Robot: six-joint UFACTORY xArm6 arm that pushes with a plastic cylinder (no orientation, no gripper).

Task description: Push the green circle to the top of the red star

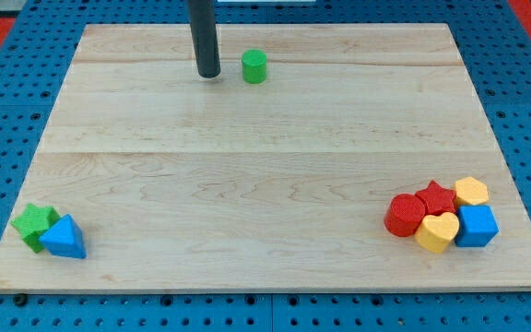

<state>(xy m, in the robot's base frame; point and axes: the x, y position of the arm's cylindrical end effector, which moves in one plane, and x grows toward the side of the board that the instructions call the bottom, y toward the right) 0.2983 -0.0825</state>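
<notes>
The pale wooden board (265,166) carries my tip (208,74), a plain dark rod end with no pincer and nothing held, near the view's top. Just to its right, apart, stands the small green circle block (254,66). The red star block (437,197) sits far off at the lower right, packed among the red, yellow and blue blocks.

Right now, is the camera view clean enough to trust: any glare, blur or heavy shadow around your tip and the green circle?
Camera view: even light, no glare on the board; sharp focus throughout; only faint soft shadows under my tip and the green circle, which sits just to its right, apart; the red star cluster reads crisply.
</notes>
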